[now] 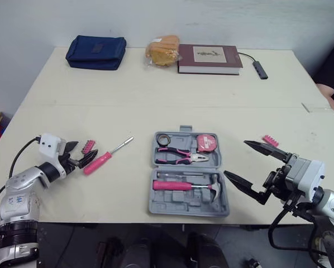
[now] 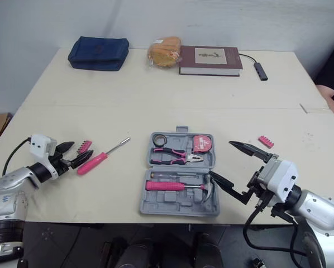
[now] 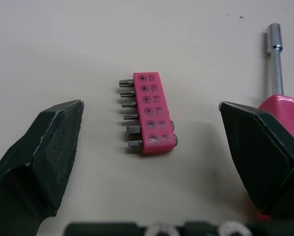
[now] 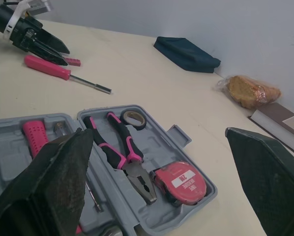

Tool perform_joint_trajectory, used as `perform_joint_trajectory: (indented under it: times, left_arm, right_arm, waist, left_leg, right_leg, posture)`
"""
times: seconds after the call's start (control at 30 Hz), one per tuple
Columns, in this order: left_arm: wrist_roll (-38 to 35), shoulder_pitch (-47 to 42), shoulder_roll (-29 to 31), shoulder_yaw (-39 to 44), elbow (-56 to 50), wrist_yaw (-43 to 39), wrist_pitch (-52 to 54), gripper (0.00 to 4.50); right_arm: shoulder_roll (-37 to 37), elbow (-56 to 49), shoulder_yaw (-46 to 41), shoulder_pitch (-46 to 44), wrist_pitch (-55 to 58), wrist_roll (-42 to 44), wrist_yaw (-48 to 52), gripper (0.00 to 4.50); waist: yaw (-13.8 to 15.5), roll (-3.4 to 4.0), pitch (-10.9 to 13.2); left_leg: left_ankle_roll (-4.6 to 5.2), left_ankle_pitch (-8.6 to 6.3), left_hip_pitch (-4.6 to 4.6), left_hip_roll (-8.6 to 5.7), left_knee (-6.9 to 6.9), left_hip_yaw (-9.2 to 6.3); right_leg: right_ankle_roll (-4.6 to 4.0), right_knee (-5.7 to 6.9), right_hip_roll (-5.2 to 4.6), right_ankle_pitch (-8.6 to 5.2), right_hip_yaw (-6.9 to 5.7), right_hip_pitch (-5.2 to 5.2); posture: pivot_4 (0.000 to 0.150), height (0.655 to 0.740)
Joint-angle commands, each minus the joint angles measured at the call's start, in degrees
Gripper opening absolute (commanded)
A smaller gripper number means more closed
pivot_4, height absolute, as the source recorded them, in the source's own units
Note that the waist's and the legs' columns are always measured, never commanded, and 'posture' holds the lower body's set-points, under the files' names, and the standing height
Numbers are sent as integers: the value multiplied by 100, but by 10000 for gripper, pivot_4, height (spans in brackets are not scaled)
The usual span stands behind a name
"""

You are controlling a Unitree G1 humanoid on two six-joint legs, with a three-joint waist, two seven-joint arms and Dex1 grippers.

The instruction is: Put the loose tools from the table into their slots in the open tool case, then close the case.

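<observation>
We find the left pincer [image 3: 150, 105] with its fingers wide apart, set low over the surface [image 1: 156, 95] near the front-left corner. It straddles a pink bit holder [image 3: 149, 114] that lies flat between the two fingers and touches neither.

The holder's long axis runs along the line in which the pincer points, so closing would take it across its short width, bits to one side. A pink-handled screwdriver [image 1: 103, 159] lies just beside the holder on the side toward the case. The finger on that side sits close against its handle, and we cannot tell whether they touch. In our judgement that finger may catch the handle as it closes.

The open tool case [image 1: 181, 196] rests at the middle of the front edge. It already holds pliers, tape, a measure, a hammer and a driver, with empty slots in its front half.

The right pincer [image 1: 235, 158], fingers also apart and empty, hovers just beside the case's right side. A second bit holder [image 1: 270, 140] lies nearer the right edge, closest to that arm.
</observation>
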Motion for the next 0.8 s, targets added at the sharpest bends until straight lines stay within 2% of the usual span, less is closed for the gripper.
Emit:
perform_joint_trajectory:
  times: [0.03,0.37,0.5,0.67,0.7,0.8]
  left_arm:
    - [159,-102,26,26,123,246,-70,44555]
    - [280,-104,-68,-348,62,192,108,44555]
    - [190,-165,-131,-280,266,267,273,32318]
    - [138,-129,-111,-349,321,128,563,8327]
    - [133,-138,-104,-336,334,122,567,6761]
    - [54,-260,-71,-180,403,66,423,6760]
  right_arm:
    - [51,4,-98,62,-236,12,61,45000]
    - [-33,-13,-115,-44,-224,19,-26,45000]
    - [-91,-38,-157,-87,-142,13,-66,45000]
    - [-195,-51,-412,-131,-34,94,-117,45000]
    - [-229,-47,-463,-112,-12,115,-98,45000]
    - [-277,-30,-548,-22,-10,151,-12,45000]
  waist:
    - [-1,0,0]
    - [8,0,0]
    - [12,1,-1]
    - [12,7,-4]
    - [11,8,-5]
    - [16,12,-7]
  left_leg:
    - [0,0,0,0,0,0]
    - [0,0,2,-1,0,1]
    - [0,0,4,-3,0,0]
    - [0,0,9,-3,0,1]
    - [0,0,9,-3,0,0]
    - [1,0,9,-5,0,1]
  right_leg:
    - [0,0,0,0,0,0]
    - [0,2,-3,0,2,0]
    - [0,3,-7,0,2,2]
    - [0,5,-8,0,4,3]
    - [0,5,-8,0,4,3]
    - [1,5,-9,0,4,4]
  posture:
    - [1500,7400]
    - [1500,7400]
    - [1500,7400]
    - [1500,7400]
    - [1500,7400]
    - [1500,7400]
